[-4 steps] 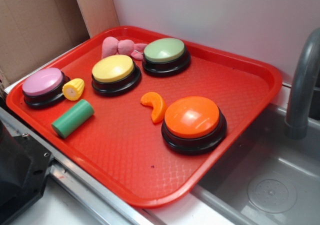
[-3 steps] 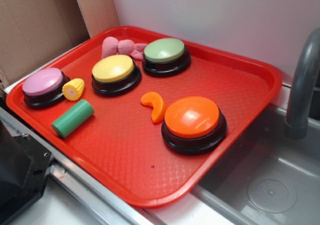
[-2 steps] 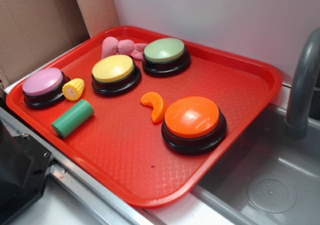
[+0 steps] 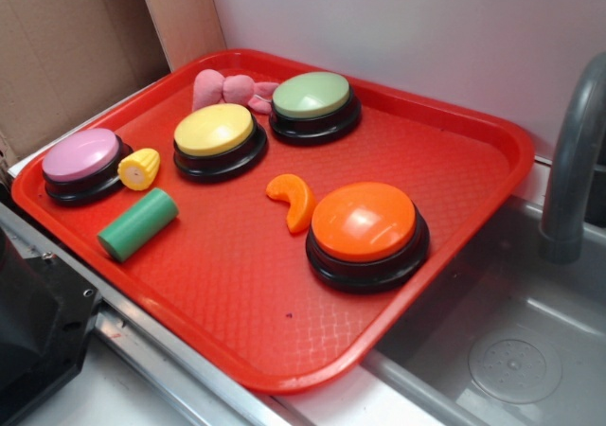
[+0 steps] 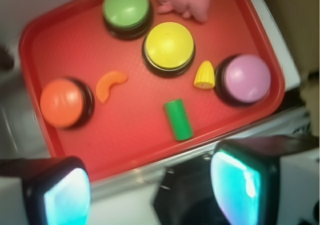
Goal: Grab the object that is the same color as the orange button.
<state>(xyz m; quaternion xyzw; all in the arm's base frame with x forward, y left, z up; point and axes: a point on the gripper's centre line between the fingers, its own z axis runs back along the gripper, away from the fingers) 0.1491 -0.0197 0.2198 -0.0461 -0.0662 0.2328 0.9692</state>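
In the exterior view, a red tray (image 4: 454,175) is seen holding four buttons. The orange slice (image 4: 294,199) lies flat on it, just beside the left edge of the orange button (image 4: 365,232) and in front of the yellow button (image 4: 218,139). A green cylinder (image 4: 137,223) and a yellow corn piece (image 4: 139,168) are placed near the pink button (image 4: 83,164). Only a dark fragment of the robot shows at the top left.

In the wrist view, the gripper (image 5: 147,187) is held high above the tray's near edge, its two fingers (image 5: 62,195) spread wide apart with nothing between them. The orange slice (image 5: 109,84) is seen well apart from it.
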